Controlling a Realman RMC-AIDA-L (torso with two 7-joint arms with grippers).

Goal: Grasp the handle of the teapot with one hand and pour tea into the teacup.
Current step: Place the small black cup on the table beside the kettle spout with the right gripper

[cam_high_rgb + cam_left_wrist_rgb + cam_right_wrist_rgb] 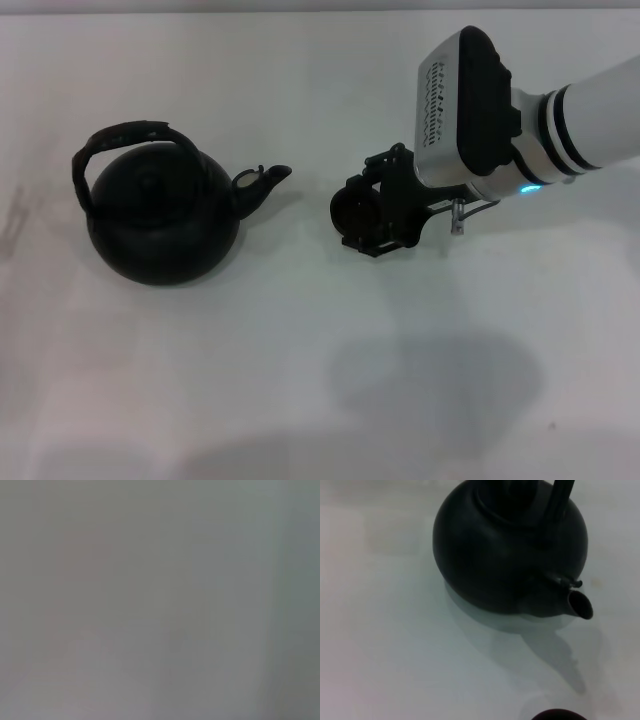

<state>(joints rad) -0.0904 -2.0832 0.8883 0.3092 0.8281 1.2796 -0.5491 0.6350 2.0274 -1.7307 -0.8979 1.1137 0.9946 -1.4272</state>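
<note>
teapot [500, 555] upright on table [395, 655] | spout [577, 602] | teacup [560, 715] rim near

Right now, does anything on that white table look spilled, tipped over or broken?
Nothing stands out. The round matte black teapot stands upright, no spill visible around it. The right gripper is at the tiny black teacup.

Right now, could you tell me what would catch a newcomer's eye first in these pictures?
The big black teapot stands at the left of the white table, its spout pointing toward the right pincer. That pincer sits around the tiny teacup, under the white right arm. The left arm is out of sight.
</note>
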